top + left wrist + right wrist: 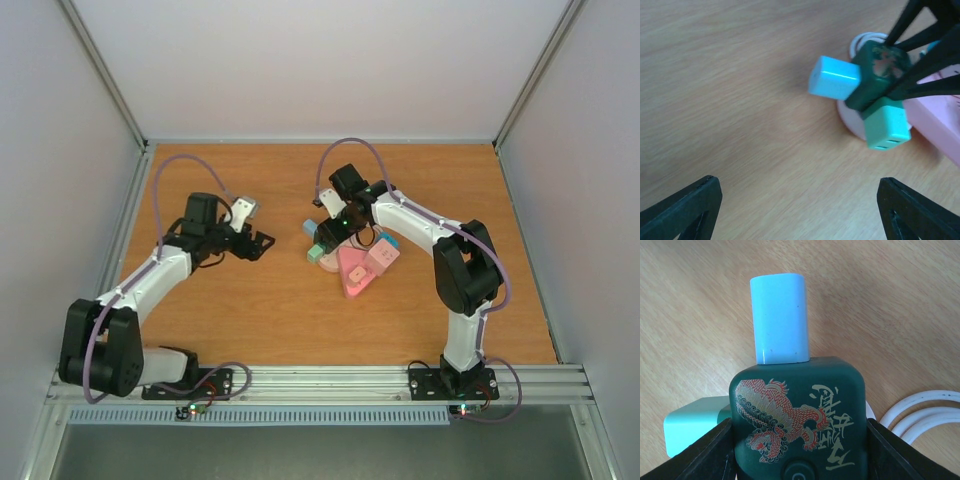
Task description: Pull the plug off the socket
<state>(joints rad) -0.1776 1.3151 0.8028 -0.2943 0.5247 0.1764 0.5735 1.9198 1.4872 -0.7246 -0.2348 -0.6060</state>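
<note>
Item inspected: one dark green socket cube (797, 405) with rounded edges. Its face carries a red and gold dragon and gold characters that I cannot read.

Two plugs are seated in it. One light blue plug (780, 317) stands out of one side, and one mint green plug (692, 430) stands out of an adjoining side.

The cube sits near the middle of the desk (280, 310), touching one pink power strip (352, 275). One white cable (920, 412) loops beside it.

My right gripper (799, 430) is clenched on the cube, one finger on each flank. My left gripper (799, 182) is moving open over bare wood, nearer the left edge and well apart from the cube.
</note>
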